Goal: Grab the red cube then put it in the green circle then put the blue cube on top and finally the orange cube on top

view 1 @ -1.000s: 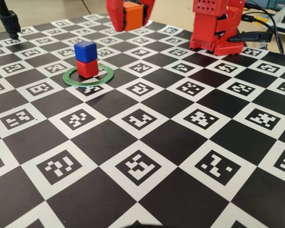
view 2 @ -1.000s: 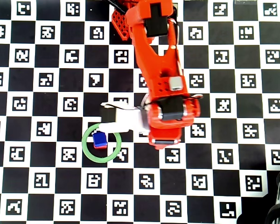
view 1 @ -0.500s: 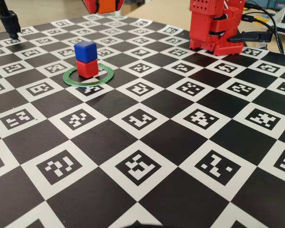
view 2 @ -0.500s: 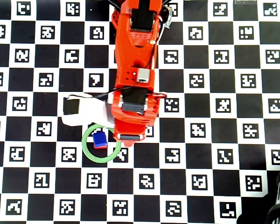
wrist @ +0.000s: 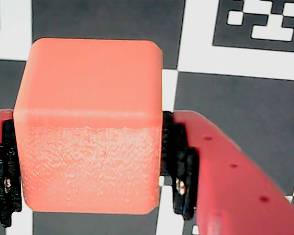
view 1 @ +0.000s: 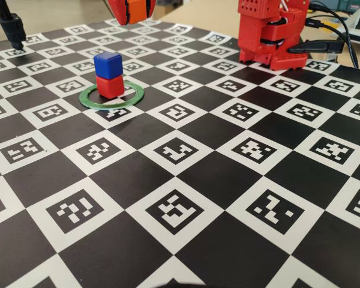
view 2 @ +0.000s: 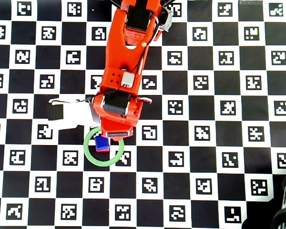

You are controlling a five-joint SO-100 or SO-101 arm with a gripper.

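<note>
Fixed view – stack: the blue cube [view 1: 107, 64] sits squarely on the red cube [view 1: 110, 86], and both stand inside the green circle [view 1: 111, 96], slightly toward its 10 o'clock side.
Fixed view – table: the table [view 1: 186, 180] is a black-and-white checkerboard with a printed marker in every white square.
Fixed view – gripper: the gripper [view 1: 132, 10] hangs at the top edge, at about 1 o'clock from the stack and well above it, with the orange cube [view 1: 134, 9] between its red fingers.
Fixed view – arm base: the red arm base [view 1: 270, 33] stands at the far right of the table, with black cables [view 1: 330, 30] trailing off to the right.
Wrist view – orange cube: the cube [wrist: 88, 125] fills most of the picture and is off the table, whose checkered surface shows behind it.
Wrist view – fingers: the red fingers [wrist: 230, 176] are closed on the cube's left and right faces, black pads pressed against both sides.
Overhead view – arm: the red arm [view 2: 126, 62] reaches from 12 o'clock down toward the ring, its wrist end overlapping the ring's upper rim.
Overhead view – stack: the blue cube [view 2: 102, 143] shows inside the green circle [view 2: 93, 157], toward 12 o'clock, with a red sliver of the cube below it at its lower edge.
Overhead view – orange cube: hidden under the arm; its exact place over the stack cannot be told.
</note>
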